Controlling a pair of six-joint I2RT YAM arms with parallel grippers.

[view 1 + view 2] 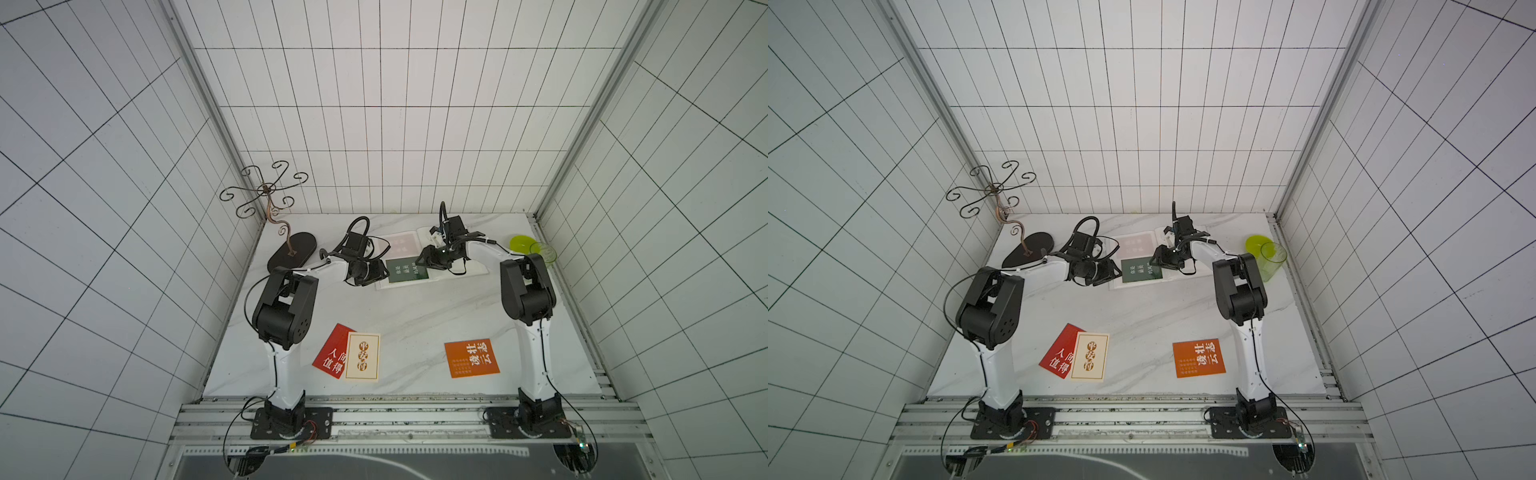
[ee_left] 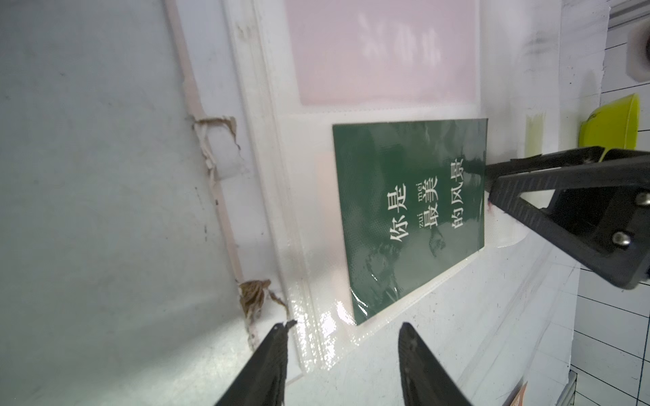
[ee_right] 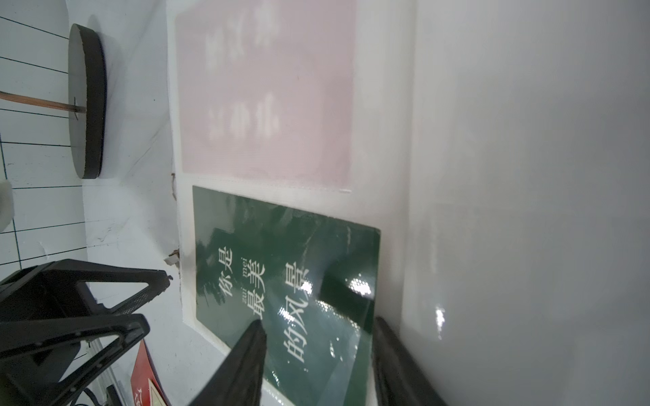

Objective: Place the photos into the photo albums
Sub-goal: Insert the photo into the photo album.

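The photo album (image 1: 384, 284) (image 1: 1117, 284) lies open at the back middle of the table. A pale pink card (image 1: 402, 243) shows through its upper sleeve. A dark green photo (image 1: 405, 272) (image 2: 408, 218) (image 3: 281, 260) lies on the left page, partly under the lower sleeve's glossy film. My right gripper (image 1: 419, 262) (image 3: 318, 321) is open, its tips resting at the green photo's spine-side edge. My left gripper (image 1: 385, 271) (image 2: 344, 325) is open at the page's outer edge, holding nothing. A red photo (image 1: 332, 355), a cream photo (image 1: 362, 356) overlapping it, and an orange photo (image 1: 471, 358) lie near the front.
A scrolled metal stand on a dark oval base (image 1: 291, 251) stands at the back left. A lime green bowl (image 1: 521, 243) and a clear green cup (image 1: 544, 253) sit at the back right, beside the right arm. Tiled walls enclose the table.
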